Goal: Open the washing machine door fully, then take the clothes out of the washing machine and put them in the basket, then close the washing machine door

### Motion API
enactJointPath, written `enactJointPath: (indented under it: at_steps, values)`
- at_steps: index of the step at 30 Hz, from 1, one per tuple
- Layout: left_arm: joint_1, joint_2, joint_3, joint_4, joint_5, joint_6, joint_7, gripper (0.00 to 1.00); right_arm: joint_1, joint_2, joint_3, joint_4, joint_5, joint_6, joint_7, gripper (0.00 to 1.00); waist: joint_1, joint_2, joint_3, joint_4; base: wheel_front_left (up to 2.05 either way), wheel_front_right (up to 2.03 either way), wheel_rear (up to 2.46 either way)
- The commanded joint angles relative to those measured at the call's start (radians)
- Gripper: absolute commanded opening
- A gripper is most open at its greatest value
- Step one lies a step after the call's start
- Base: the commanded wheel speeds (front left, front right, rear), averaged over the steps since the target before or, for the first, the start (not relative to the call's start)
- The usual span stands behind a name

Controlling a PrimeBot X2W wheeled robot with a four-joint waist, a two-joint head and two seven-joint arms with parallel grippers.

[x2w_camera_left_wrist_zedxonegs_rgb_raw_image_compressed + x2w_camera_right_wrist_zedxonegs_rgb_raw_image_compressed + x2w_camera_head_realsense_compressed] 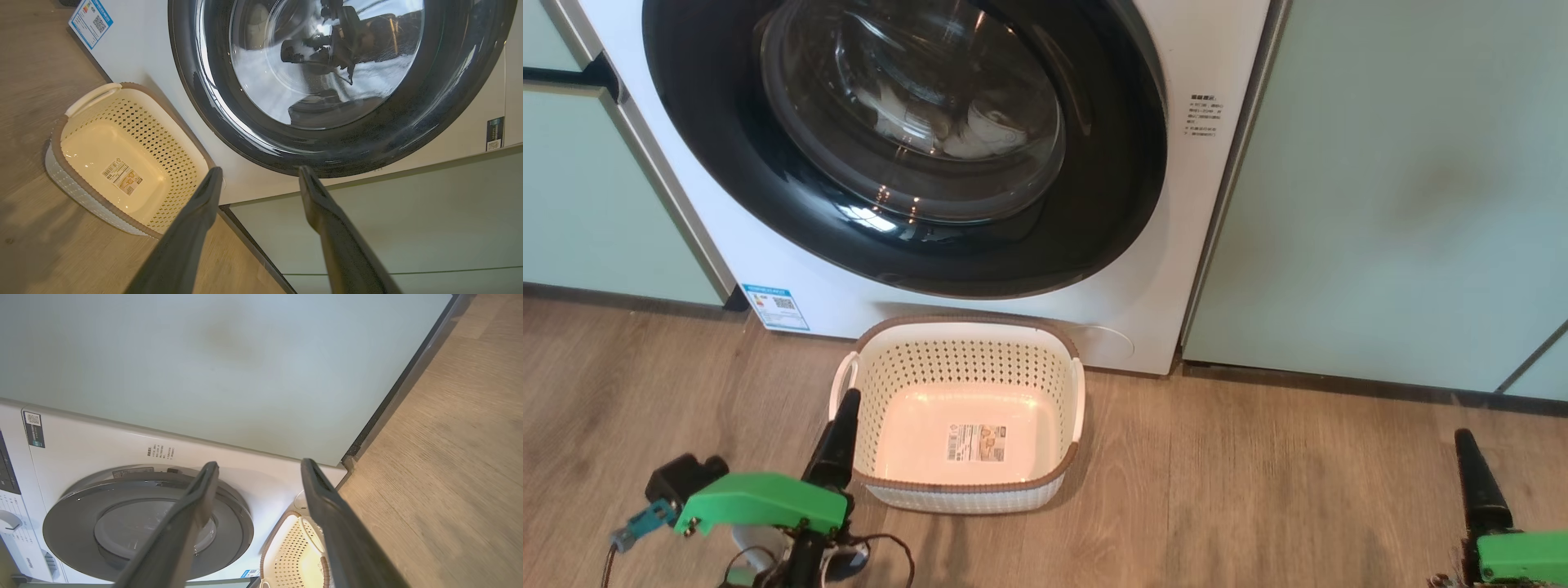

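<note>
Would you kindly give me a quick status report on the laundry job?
Left gripper, right gripper open, empty. Washing machine door slightly ajar, clothes inside. Basket empty, on floor before machine.

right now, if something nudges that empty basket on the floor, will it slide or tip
Probably slides easily: the basket is empty, thin perforated plastic, so likely light, and it sits on smooth wood floor. Tipping seems unlikely from a low push, since it's wide and shallow. Its walls may flex a little.

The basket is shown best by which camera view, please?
The head view: the basket shows nearly whole, from above, empty. The left wrist view shows it tilted, one corner behind a finger. The right wrist view catches part at its bottom edge.
</note>
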Motion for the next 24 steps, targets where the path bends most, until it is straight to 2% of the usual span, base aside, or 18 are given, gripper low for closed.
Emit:
enactJointPath:
  at_steps: [1, 14, 24]
  values:
    - [-0.057, 0.018, 0.02, -0.046, 0.049, -0.005, -0.015, 1.0, -0.063, -0.01, 0.01, -0.047, -0.048, 0.001, -0.014, 1.0, 0.0, 0.0, 0.001, 0.0, 0.0, 0.0, 0.0]
    - [-0.078, 0.029, 0.015, -0.079, 0.244, -0.004, -0.05, 1.0, -0.08, -0.013, 0.033, -0.085, -0.275, 0.002, -0.049, 1.0, 0.0, 0.0, 0.005, 0.0, 0.0, 0.0, 0.0]
    - [-0.094, 0.053, -0.013, -0.093, 0.399, 0.022, -0.079, 1.0, -0.093, -0.015, 0.042, -0.096, -0.44, 0.002, -0.079, 1.0, 0.0, 0.0, 0.006, 0.001, 0.0, 0.0, 0.0]
